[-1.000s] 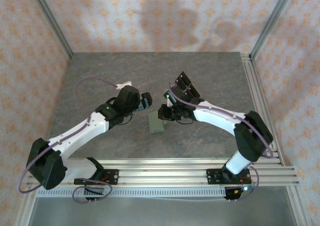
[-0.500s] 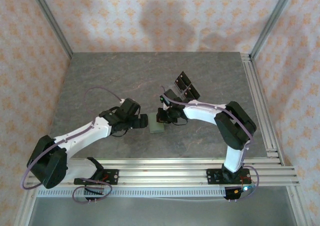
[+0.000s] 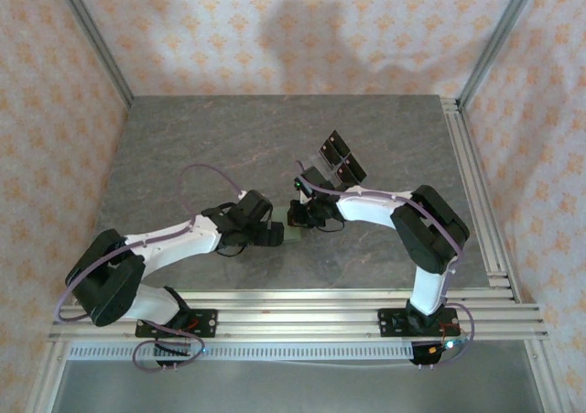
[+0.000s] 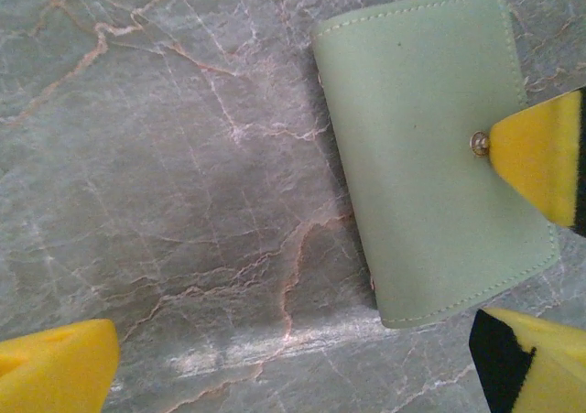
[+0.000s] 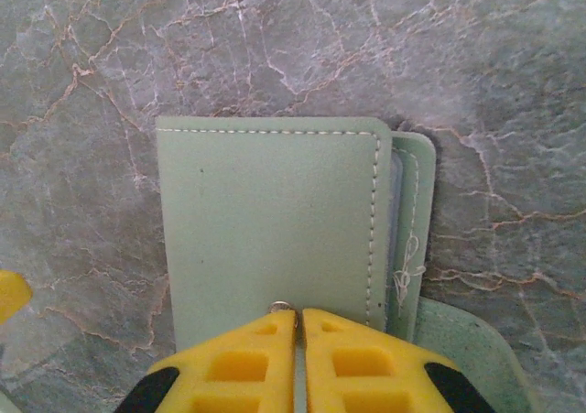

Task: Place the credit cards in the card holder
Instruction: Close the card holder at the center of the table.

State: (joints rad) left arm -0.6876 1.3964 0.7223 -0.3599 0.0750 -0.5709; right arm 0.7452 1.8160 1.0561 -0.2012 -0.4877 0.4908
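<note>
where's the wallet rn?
Wallet lies flat on the table, near its front-centre, between the left hand and right hand. The right hand's closed tips sit at its snap.

This looks like a robot test lab. Two robot arms, the left arm and the right arm, are bolted to metal rails at the near edge of a grey stone-look table. Thin purple cables loop off the arms. Metal posts stand at the corners, and walls with a small orange flower print close the table in like a booth.
</note>
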